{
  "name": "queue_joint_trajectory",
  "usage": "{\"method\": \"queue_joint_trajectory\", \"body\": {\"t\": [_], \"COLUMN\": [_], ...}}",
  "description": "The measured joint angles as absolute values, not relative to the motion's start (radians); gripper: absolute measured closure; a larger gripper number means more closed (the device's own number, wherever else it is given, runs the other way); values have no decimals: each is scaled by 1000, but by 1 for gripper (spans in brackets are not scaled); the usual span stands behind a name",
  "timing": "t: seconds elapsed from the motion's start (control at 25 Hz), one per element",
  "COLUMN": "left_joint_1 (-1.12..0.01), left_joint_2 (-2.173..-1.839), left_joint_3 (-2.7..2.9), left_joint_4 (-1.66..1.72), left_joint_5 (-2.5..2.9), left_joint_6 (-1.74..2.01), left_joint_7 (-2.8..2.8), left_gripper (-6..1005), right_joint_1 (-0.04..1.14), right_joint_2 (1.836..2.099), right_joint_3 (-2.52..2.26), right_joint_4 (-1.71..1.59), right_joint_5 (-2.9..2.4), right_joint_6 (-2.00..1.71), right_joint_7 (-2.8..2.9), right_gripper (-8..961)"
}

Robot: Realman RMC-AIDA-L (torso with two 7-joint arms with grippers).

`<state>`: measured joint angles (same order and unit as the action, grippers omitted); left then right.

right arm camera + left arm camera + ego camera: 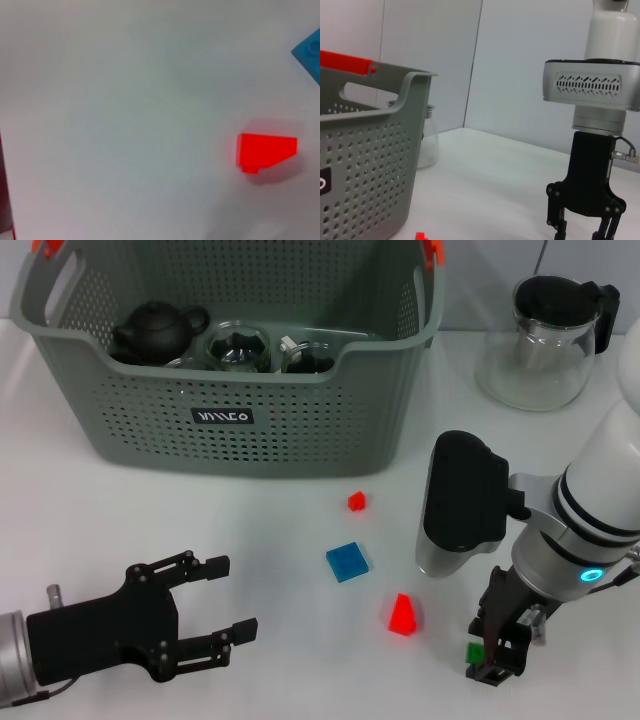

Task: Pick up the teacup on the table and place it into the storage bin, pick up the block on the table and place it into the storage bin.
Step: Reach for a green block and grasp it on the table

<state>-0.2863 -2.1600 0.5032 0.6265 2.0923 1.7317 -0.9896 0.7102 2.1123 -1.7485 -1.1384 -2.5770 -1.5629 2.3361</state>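
The grey perforated storage bin (300, 445) stands at the back left and also fills the near side of the left wrist view (370, 165). Inside it are a glass teacup (238, 346) and a black teapot (155, 330). Blocks lie on the table: a small red one (356, 501), a blue one (347, 562), a red wedge (402, 615) and a green block (476, 651). My right gripper (492, 660) points straight down at the green block, its fingers (559, 227) standing apart, open. My left gripper (235, 598) rests open at the front left, holding nothing.
A glass pitcher (545, 340) with a black lid stands at the back right, beside the bin. The right wrist view shows the red wedge (266, 150) and a corner of the blue block (309, 52) on white table.
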Motion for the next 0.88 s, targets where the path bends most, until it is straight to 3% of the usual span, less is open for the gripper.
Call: {"method": "queue_joint_trajectory", "body": {"t": [0.52,0.88], "left_joint_1": [-288,-288], "left_joint_2": [-2158,-2158], "left_joint_3": [503,503], "left_joint_4": [622,621], "left_joint_5": [2091,2091], "left_joint_6": [1730,1730], "left_joint_7": [-989,-989], "left_gripper": [201,201], "right_joint_1": [708,700], "right_joint_2": [2108,2108], "right_joint_3": [-1741,-1751], "right_joint_4": [-1134,-1137], "right_joint_5": [-2582,-2582], "right_joint_6": [-1544,-1547], "right_joint_7": [2353,2353], "right_gripper": [450,521]}}
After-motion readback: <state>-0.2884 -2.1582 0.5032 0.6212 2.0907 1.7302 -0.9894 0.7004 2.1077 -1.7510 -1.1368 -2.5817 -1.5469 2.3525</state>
